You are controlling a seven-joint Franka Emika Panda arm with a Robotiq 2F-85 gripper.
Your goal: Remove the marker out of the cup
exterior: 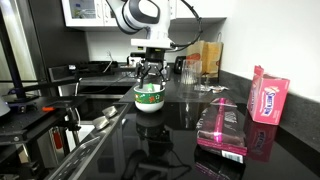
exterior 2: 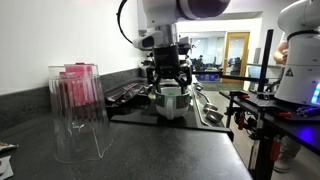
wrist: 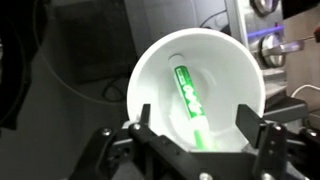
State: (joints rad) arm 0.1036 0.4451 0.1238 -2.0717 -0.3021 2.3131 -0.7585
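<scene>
The gripper (wrist: 195,122) hangs with fingers spread wide just above the rim of the cup (wrist: 155,90), which stands on a black countertop (exterior: 180,140). The marker (wrist: 189,100) lies slanted on the cup's white floor. A pink box (exterior: 268,100) stands well apart.

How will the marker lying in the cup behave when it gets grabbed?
The marker looks rigid and light, being a thin straight stick. Lying in the smooth-walled cup, it will probably roll or slide if the open gripper nudges it off-centre.
</scene>
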